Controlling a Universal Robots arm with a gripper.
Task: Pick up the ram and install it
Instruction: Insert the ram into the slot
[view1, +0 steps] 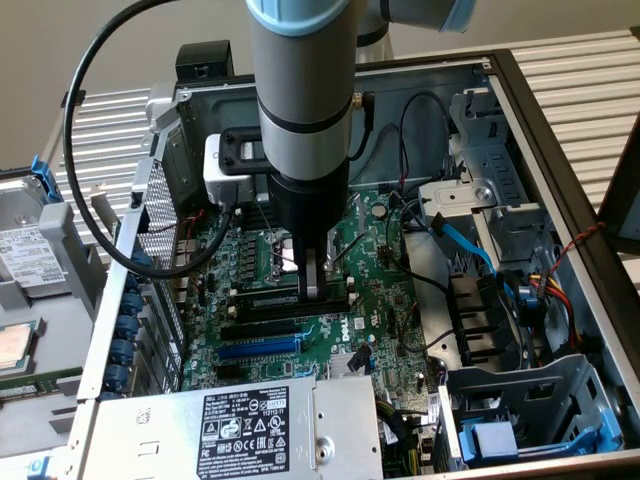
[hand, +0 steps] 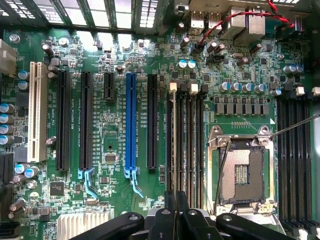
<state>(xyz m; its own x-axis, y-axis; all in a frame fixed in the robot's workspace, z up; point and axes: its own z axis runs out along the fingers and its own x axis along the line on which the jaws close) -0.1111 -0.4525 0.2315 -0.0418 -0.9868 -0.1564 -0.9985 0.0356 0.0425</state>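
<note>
Thin ram (hand: 176, 150) edge-on between the jaws, upright along the black memory slots (hand: 192, 150)

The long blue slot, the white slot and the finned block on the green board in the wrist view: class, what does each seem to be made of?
Long blue slot: apparently moulded plastic, matte, evenly coloured.
Long white slot: likely plastic too, cream with fine ridges.
Finned silver block: probably bare metal, with bright reflective fins.
</note>
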